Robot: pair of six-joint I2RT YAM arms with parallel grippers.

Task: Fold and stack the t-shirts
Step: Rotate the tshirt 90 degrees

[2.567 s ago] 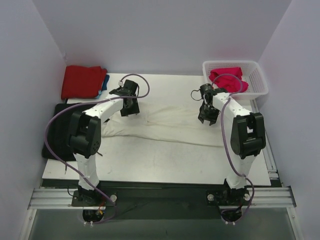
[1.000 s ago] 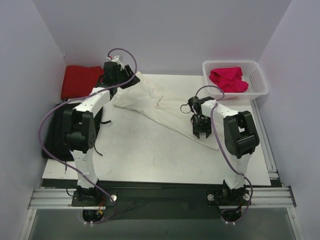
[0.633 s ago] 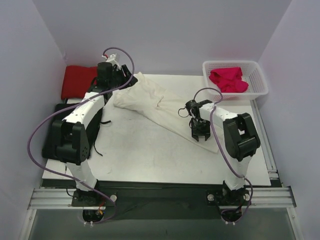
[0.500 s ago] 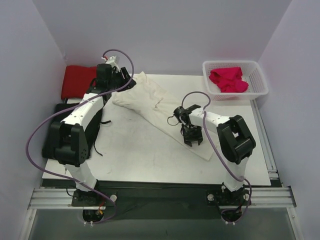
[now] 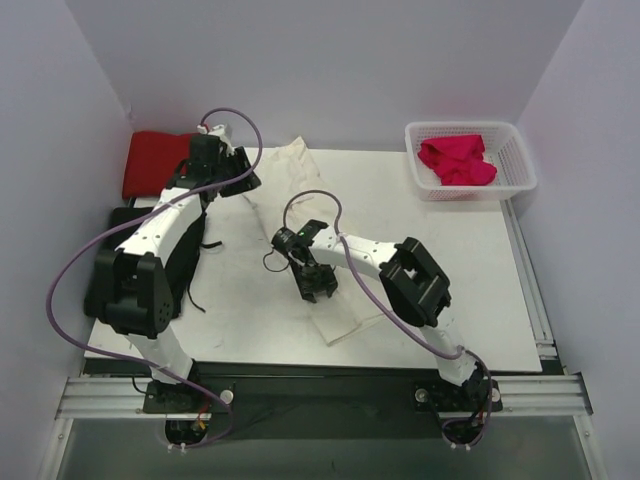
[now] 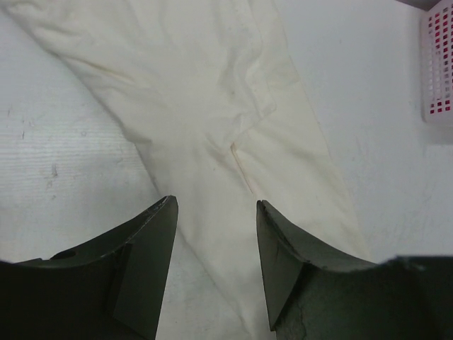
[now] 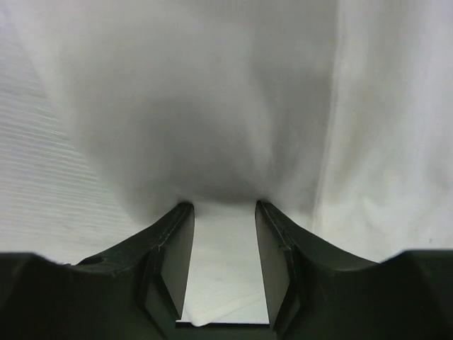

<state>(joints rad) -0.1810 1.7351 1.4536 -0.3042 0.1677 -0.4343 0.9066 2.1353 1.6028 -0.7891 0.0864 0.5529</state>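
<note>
Room: pale lilac walls (image 5: pixel 330 70) shutting in the left, far and right sides.
Surface: white table (image 5: pixel 470 290), scuffed with grey marks (plainest in the left wrist view).
Near edge: aluminium rail (image 5: pixel 110 393) along the 6 o'clock side, carrying both arm bases.
Far left: red t-shirt (image 5: pixel 152 162), folded, at 10 o'clock against the left wall; black mat (image 5: pixel 108 220) just nearer, at 9 o'clock.
Left arm: left gripper (image 5: pixel 240 182) at 11 o'clock, fingers (image 6: pixel 152 248) standing apart, cloth showing through the gap beyond them.
Middle: cream-white t-shirt (image 5: pixel 350 312), drawn into a long band from the far edge at 12 o'clock down toward 6 o'clock, near end flat on the board.
Right arm: right gripper (image 5: pixel 320 288) near the centre, reaching in from 5 o'clock, fingers (image 7: pixel 170 255) part open, low at the near end of that band.
Far right: white mesh basket (image 5: pixel 522 160) at 2 o'clock beside the right wall, magenta-pink t-shirt (image 5: pixel 455 160) heaped inside.
Open room: bare board at 7 to 8 o'clock; a wider stretch from 3 to 5 o'clock, between the band and the right edge.
</note>
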